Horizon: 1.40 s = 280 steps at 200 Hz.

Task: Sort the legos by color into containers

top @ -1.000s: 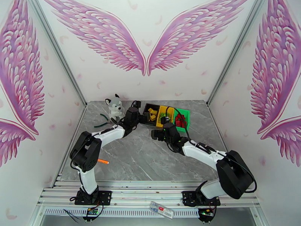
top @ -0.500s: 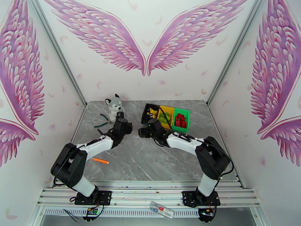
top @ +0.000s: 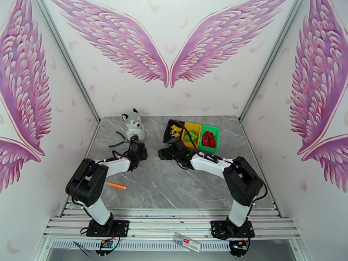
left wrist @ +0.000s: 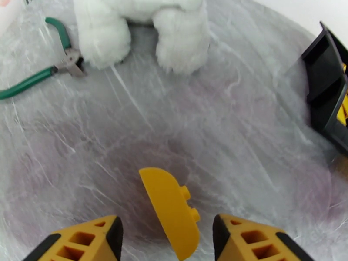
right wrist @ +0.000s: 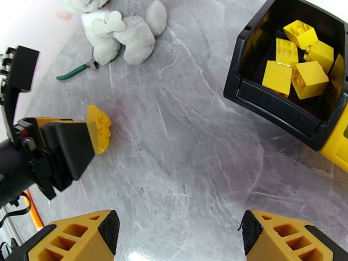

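A yellow curved lego (left wrist: pixel 169 209) stands on edge on the grey table, between the fingers of my left gripper (left wrist: pixel 166 222). The jaws are open, with a gap on each side of the brick. In the top view the left gripper (top: pixel 138 149) sits below the husky. My right gripper (right wrist: pixel 178 222) is open and holds nothing. It hovers over bare table facing the left gripper (right wrist: pixel 89 135) and the lego (right wrist: pixel 99 129). The containers stand in a row: black (top: pixel 168 132) with yellow legos (right wrist: pixel 296 61), yellow (top: pixel 198 127) with green legos, green (top: pixel 216 135) with red legos.
A plush husky (top: pixel 132 123) sits at the back left, with green-handled pliers (top: pixel 116 143) beside it. An orange marker (top: pixel 115 185) lies near the left arm's elbow. The black bin's wall (left wrist: pixel 326 92) is to the right of the left gripper.
Both grippers have moved leftward, the left one back from the bins and toward the near side. The left jaws have narrowed around the yellow lego on the table.
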Available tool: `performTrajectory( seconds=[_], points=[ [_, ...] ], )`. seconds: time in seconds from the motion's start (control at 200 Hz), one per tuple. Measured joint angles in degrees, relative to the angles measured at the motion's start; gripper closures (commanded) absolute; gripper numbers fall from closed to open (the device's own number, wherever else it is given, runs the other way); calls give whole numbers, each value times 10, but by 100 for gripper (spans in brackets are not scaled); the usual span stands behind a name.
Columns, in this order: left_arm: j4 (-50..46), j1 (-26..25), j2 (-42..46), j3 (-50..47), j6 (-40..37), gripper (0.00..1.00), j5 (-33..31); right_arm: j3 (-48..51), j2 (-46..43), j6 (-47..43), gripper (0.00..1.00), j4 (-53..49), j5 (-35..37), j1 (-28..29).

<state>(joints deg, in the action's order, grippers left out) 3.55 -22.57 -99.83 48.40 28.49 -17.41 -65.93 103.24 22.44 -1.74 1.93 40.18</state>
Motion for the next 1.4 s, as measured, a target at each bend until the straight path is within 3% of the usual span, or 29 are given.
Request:
performTrajectory(
  seconds=[0.24, 0.8, 1.145, 1.4],
  points=[
    [2, 3, -30, 0, 1, 49, 3, 0, 0, 0, 20, 0, 0, 0],
    [6, 12, -86, 69, -2, 48, 6, 0, 7, 0, 20, -2, 0, 0],
    [6, 17, -104, 89, -13, 71, 17, 0, 7, 0, 20, -2, 11, 0],
    [15, 12, -104, 89, -20, 79, 52, 16, -4, 1, 21, -2, 24, -7]
  ],
)
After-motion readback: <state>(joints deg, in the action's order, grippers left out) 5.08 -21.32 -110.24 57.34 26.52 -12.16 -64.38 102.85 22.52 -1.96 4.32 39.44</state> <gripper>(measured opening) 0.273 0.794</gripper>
